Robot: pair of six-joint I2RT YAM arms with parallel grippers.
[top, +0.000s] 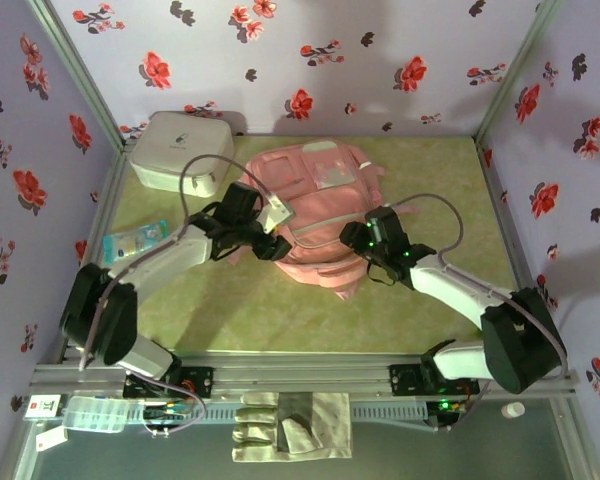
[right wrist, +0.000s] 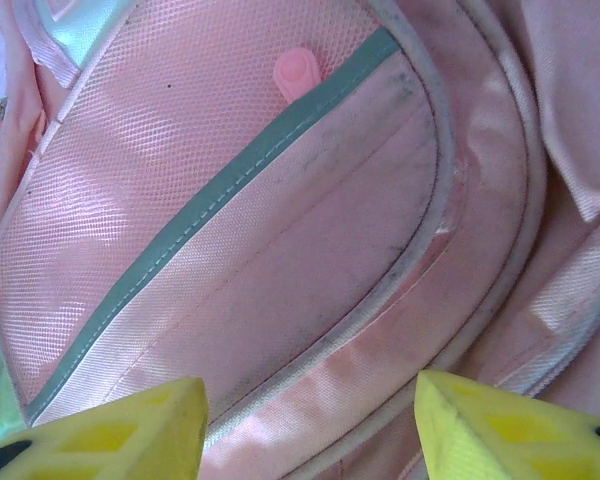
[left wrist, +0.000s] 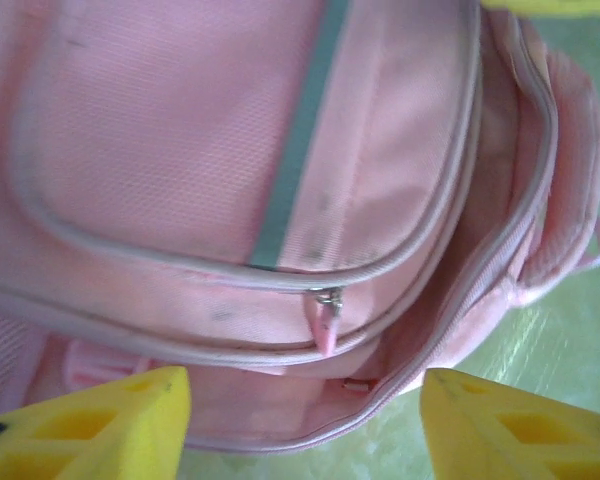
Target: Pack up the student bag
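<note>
Our left end effector [left wrist: 305, 380] and right end effector [right wrist: 308, 382] gape empty above the large pink fabric backpack [top: 320, 190]. We should spread its six-o'clock opening [left wrist: 405, 355] evenly.

Left gripper [left wrist: 305, 428]: jaws stand wide apart, nothing between them; both yellow fingers [left wrist: 100, 430] hang just above the student bag [left wrist: 180, 150]. Front pocket [left wrist: 400, 130]: pink, crossed by a grey-green stripe [left wrist: 295, 150], zip closed. Pink zip pull [left wrist: 323, 325] hangs from a metal slider between the fingers. The main compartment opening [left wrist: 420, 330] gapes. A padded strap [left wrist: 570, 190] lies on the green table [left wrist: 570, 340].
</note>
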